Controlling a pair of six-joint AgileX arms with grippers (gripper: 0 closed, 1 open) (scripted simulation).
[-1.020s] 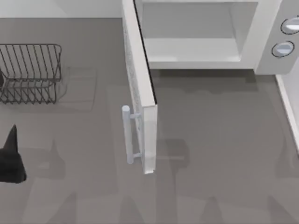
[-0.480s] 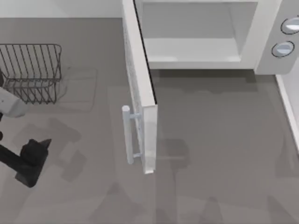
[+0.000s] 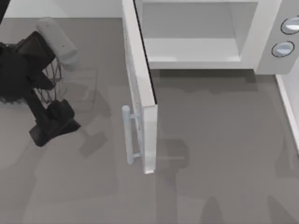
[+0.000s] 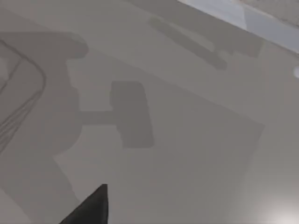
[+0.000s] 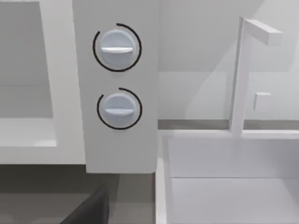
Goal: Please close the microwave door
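Open grey desk [image 3: 219, 154] at 4 to 6 o'clock of the top view, bare from the door's free edge across to the right side; more bare desk at 7 to 8 o'clock below the left arm. Microwave [image 3: 261, 32] along the far edge from 12 to 2 o'clock, pale cavity [image 3: 191, 32] exposed with nothing visible inside, two round grey knobs [image 5: 117, 49] stacked on its side panel. Microwave door [image 3: 140, 93] swung wide, standing edge-on from the hinge at 12 o'clock down toward centre, pale bar handle [image 3: 126, 135] on its left face near the free end. Left claw [image 3: 53, 123] at 9 o'clock, just above the desk, well apart from the handle, open floor between them; cannot tell whether spread or pressed together. Wire rack [image 3: 51, 81] at 10 o'clock, mostly hidden behind the left arm. White sink-like basin [image 5: 224, 186] with an upright tap [image 5: 240, 74] beside the knob panel in the right wrist view; dark tip of the right claw [image 5: 88, 210] at that picture's edge, cannot tell its spread.
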